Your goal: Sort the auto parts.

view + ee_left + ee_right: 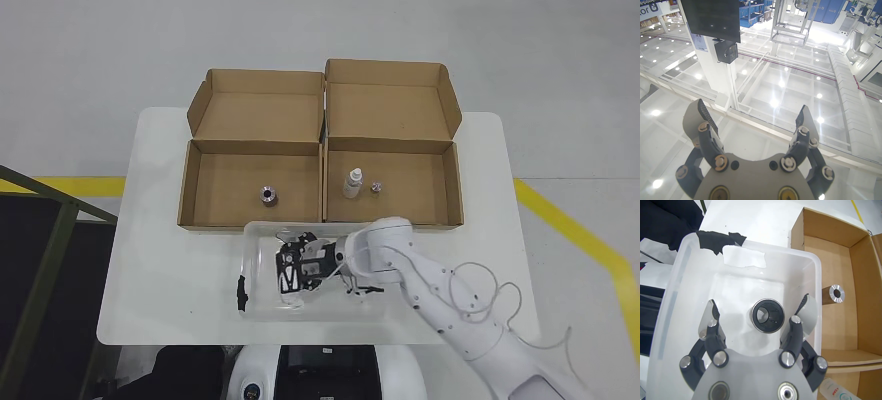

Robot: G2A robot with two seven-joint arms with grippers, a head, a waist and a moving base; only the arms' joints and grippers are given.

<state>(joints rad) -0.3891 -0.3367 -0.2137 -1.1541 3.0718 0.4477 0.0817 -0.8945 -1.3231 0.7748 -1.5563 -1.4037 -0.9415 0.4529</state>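
Bushing (767, 317) in the bin (670, 298) aims its bore at the right gripper (759, 300).

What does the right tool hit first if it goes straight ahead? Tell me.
Most likely the black sleeve in the clear tub, centred ahead of the open right tool; nothing lies nearer.

We see white lettering on a blue wall panel (821, 15), fine print, too small to read, on a pillar poster (700, 42), red and teal print on a bottle (834, 391)
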